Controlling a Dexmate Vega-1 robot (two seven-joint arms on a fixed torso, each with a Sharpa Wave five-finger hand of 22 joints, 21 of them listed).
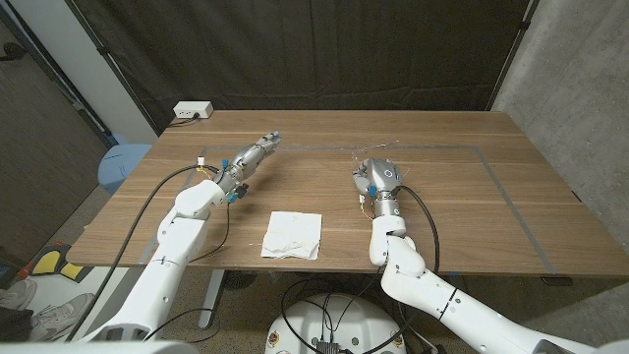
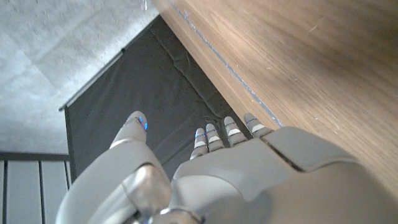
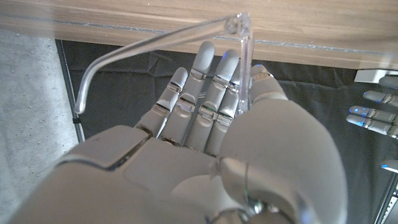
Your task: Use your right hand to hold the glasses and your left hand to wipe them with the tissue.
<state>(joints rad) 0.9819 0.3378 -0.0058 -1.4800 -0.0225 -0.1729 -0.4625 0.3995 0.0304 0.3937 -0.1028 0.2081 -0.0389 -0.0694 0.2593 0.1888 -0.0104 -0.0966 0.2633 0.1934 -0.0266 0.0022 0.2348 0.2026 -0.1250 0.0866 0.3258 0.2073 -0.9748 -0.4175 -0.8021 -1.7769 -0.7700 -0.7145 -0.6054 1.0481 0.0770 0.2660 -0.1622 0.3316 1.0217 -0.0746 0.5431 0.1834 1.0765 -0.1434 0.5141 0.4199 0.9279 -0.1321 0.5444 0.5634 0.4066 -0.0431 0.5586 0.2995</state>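
The clear-framed glasses [image 3: 244, 56] are held in my right hand [image 1: 376, 179], just right of the table's middle. In the right wrist view the frame is gripped between the thumb and the fingers [image 3: 205, 93], and one thin temple arm [image 3: 124, 53] curves away over the table. The white tissue [image 1: 292, 234] lies crumpled but spread out near the front edge, between the two arms and apart from both hands. My left hand [image 1: 254, 155] reaches over the table's left half with its fingers [image 2: 217, 134] stretched out and nothing in them.
A white power strip [image 1: 193, 110] sits at the table's back left corner. A thin tape line [image 1: 491, 162] marks a rectangle on the wooden table [image 1: 462, 216]. A black curtain hangs behind. A blue object [image 1: 123, 162] stands beside the left edge.
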